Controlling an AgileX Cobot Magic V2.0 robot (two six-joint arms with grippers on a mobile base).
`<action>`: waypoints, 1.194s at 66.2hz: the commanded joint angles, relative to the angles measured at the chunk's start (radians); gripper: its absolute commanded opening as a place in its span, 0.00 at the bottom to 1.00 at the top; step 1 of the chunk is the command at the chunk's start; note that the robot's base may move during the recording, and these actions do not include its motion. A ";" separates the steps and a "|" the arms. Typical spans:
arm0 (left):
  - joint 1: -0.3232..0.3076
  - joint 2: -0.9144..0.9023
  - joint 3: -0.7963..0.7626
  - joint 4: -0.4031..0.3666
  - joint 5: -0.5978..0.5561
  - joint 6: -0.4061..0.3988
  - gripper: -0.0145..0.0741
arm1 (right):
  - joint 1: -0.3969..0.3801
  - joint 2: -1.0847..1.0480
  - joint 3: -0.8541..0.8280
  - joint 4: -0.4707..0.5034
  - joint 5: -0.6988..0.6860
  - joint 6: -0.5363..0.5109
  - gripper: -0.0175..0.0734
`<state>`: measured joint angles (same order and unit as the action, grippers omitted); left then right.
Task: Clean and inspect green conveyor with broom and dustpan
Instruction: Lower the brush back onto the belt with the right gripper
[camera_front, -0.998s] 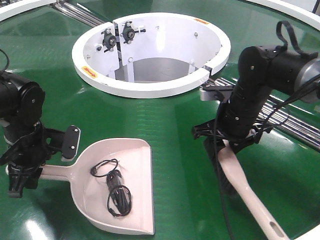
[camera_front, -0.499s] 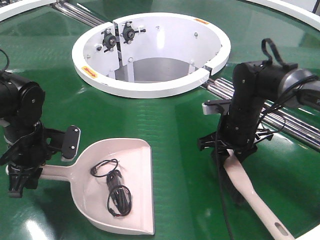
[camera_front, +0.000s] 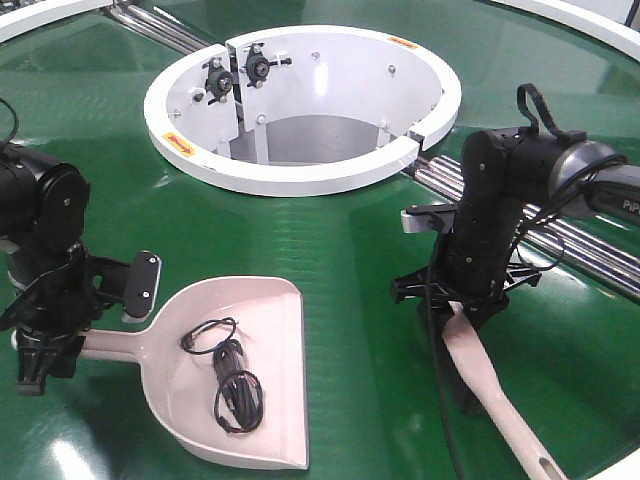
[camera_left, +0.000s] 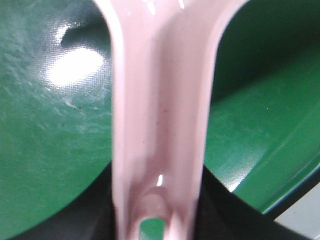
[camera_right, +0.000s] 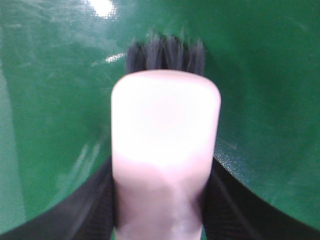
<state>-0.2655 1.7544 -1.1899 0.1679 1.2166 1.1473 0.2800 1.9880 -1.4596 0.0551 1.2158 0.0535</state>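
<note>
Left gripper (camera_front: 48, 350) stayed clamped on the dustpan (camera_front: 275, 300) handle, pan flat on the green conveyor (camera_front: 350, 250) holding a black cable (camera_front: 232, 385); right gripper (camera_front: 455, 305), pinching the broom (camera_front: 490, 385), had swung more upright, so the sweep probably wasn't finished.

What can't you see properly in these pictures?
- Left wrist view: dustpan scoop cut off at top.
- Right wrist view: broom bristles blurred, mostly behind its head.
- Front view: black tangle in dustpan too small to identify.
- Front view: left gripper fingertips hidden by its own body.
</note>
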 joint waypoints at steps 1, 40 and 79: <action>-0.009 -0.036 -0.027 -0.020 0.030 -0.003 0.14 | -0.005 -0.038 -0.021 -0.001 0.067 -0.010 0.19; -0.009 -0.036 -0.027 -0.020 0.030 -0.003 0.14 | -0.005 -0.038 -0.021 -0.001 0.057 -0.006 0.50; -0.009 -0.036 -0.027 -0.020 0.030 -0.003 0.14 | -0.005 -0.148 -0.022 -0.002 -0.089 -0.006 0.87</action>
<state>-0.2655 1.7544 -1.1899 0.1679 1.2166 1.1473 0.2800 1.9521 -1.4568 0.0561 1.1878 0.0535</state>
